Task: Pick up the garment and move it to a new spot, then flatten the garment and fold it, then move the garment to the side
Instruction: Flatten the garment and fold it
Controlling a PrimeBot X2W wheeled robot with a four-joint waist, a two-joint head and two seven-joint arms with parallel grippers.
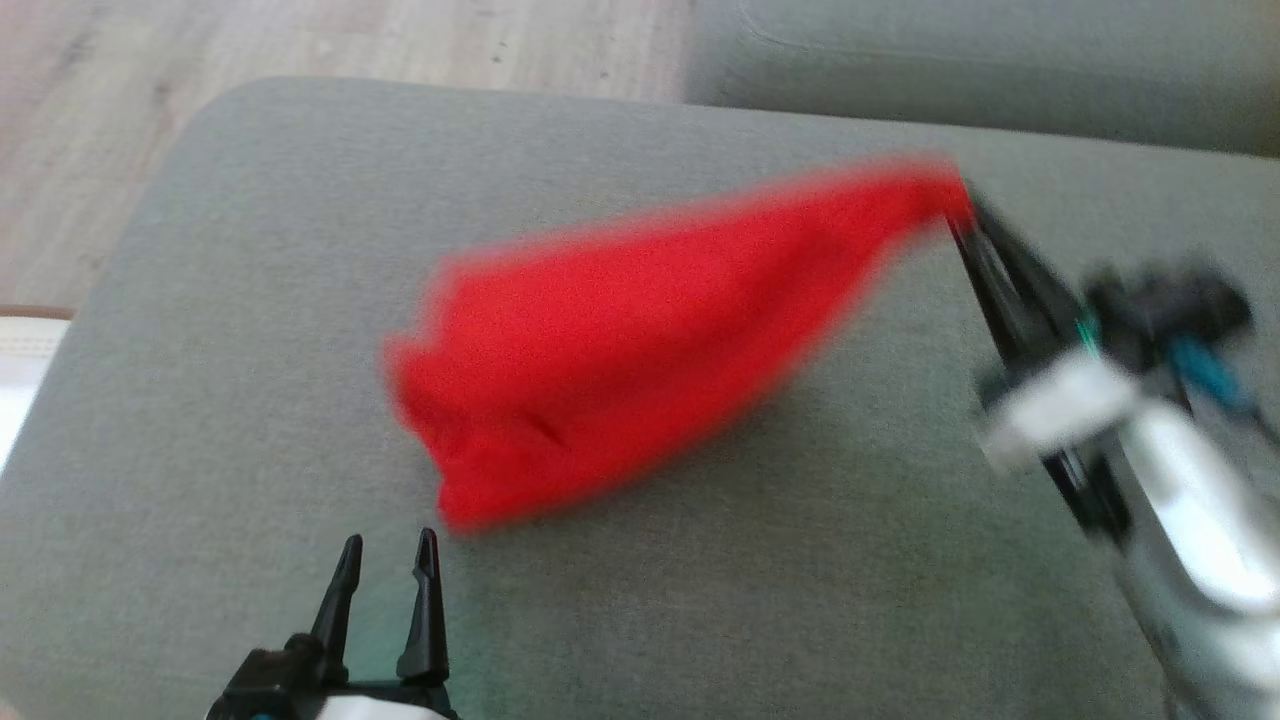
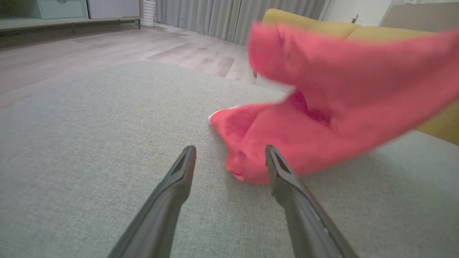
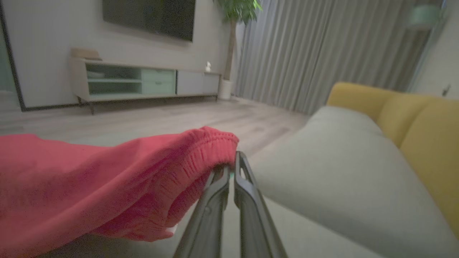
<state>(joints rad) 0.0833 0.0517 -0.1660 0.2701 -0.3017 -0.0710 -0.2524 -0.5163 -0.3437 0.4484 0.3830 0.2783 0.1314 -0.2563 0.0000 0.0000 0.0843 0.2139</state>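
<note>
The red garment (image 1: 620, 340) hangs stretched over the grey cushion (image 1: 250, 400), its right end lifted and its left end low near the cushion. My right gripper (image 1: 962, 215) is shut on the garment's ribbed waistband (image 3: 200, 150), the fingers pinched together at its edge. My left gripper (image 1: 385, 555) stands open near the front edge, just in front of the garment's lower end. In the left wrist view the garment (image 2: 322, 107) drapes beyond the open left gripper (image 2: 231, 154), its lowest fold touching the cushion. The garment is blurred in the head view.
A second grey cushion (image 1: 980, 70) lies behind. Wooden floor (image 1: 300, 50) runs past the cushion's far left edge. A yellow sofa back (image 3: 423, 122) rises on the right of the right wrist view. A TV cabinet (image 3: 143, 80) stands across the room.
</note>
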